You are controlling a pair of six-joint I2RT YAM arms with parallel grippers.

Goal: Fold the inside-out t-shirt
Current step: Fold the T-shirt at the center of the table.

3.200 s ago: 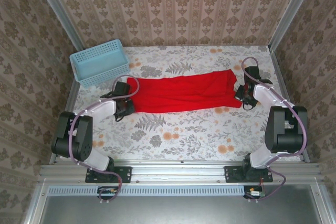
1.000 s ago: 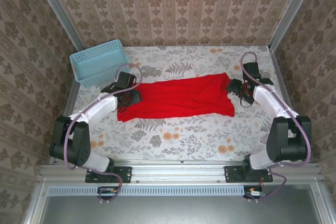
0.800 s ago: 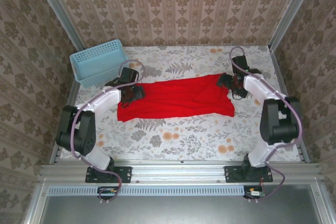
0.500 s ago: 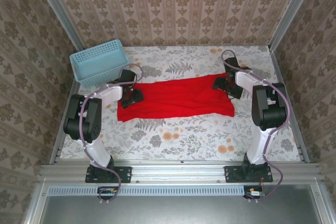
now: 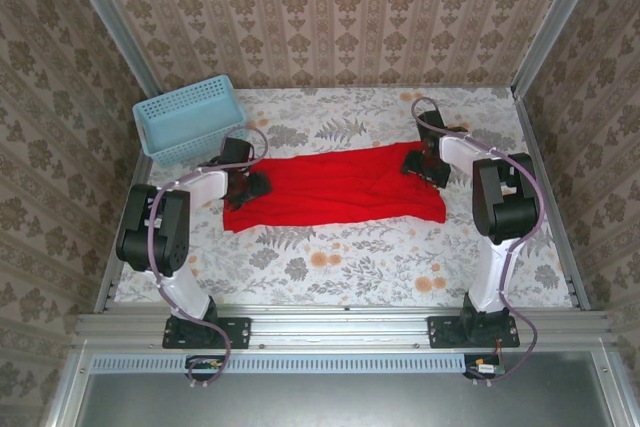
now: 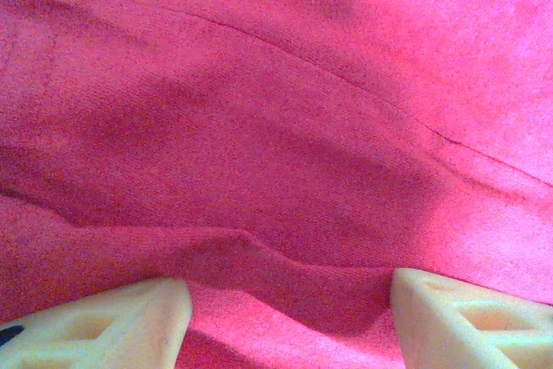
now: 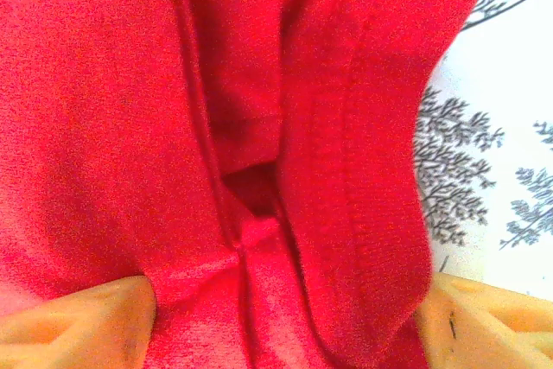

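The inside-out t-shirt (image 5: 335, 187), bright red, lies as a long folded band across the middle of the flowered table (image 5: 350, 262). My left gripper (image 5: 246, 185) rests on its left end. In the left wrist view that gripper (image 6: 285, 326) is open, its pale fingertips (image 6: 104, 326) wide apart with a low ridge of red cloth (image 6: 259, 248) between them. My right gripper (image 5: 418, 162) sits on the shirt's far right corner. In the right wrist view it (image 7: 285, 326) is open and straddles a bunched, hemmed fold of the shirt (image 7: 363, 170), which fills the gap between its fingers.
A light blue plastic basket (image 5: 190, 119) stands at the back left corner, close behind the left arm. Patterned walls close the table in on three sides. Bare tabletop lies in front of the shirt, toward the arm bases.
The right gripper has moved left from beside the shirt onto its far right corner, and its jaws have opened wide. The left gripper has shifted slightly on the left end. The shirt lies still.
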